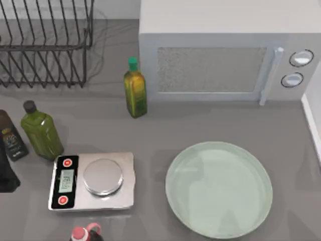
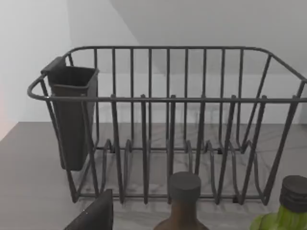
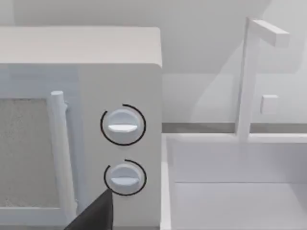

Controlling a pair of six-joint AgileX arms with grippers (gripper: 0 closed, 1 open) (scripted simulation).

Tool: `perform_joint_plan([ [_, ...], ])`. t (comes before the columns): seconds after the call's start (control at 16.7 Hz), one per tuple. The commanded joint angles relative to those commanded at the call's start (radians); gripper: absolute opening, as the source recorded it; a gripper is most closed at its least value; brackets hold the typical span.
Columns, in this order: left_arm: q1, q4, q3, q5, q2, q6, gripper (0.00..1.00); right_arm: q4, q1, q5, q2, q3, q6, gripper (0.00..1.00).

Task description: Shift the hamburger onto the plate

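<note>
Searching the worktop (image 1: 150,135), we cannot find the hamburger; the plate (image 1: 219,189) sits bare, near right. Reaching blind risks toppling the olive-oil bottle (image 1: 135,89). Neither end effector's state is discernible.

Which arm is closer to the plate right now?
Right, probably. The right gripper faces the microwave knobs, on the plate side; the left gripper faces the dish rack behind the bottles, far left.

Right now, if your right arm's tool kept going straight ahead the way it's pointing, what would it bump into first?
Probably the microwave. The right wrist view faces its front corner, with the two round knobs straight ahead and the door handle beside them. A sink sits next to the microwave. How far off the microwave stands is hard to judge.
</note>
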Motion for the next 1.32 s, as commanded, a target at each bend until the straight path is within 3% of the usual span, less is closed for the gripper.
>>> perform_joint_plan([
  [0.36,0.0,0.0,0.0,0.0,0.0,0.0,1.0,-0.101,0.004,0.0,0.109,0.083,-0.105,1.0],
  [1.02,0.0,0.0,0.0,0.0,0.0,0.0,1.0,-0.748,0.032,-0.003,1.014,0.547,-0.755,1.0],
  [1.32,0.0,0.0,0.0,0.0,0.0,0.0,1.0,-0.948,0.039,-0.001,1.273,0.71,-0.966,1.0],
])
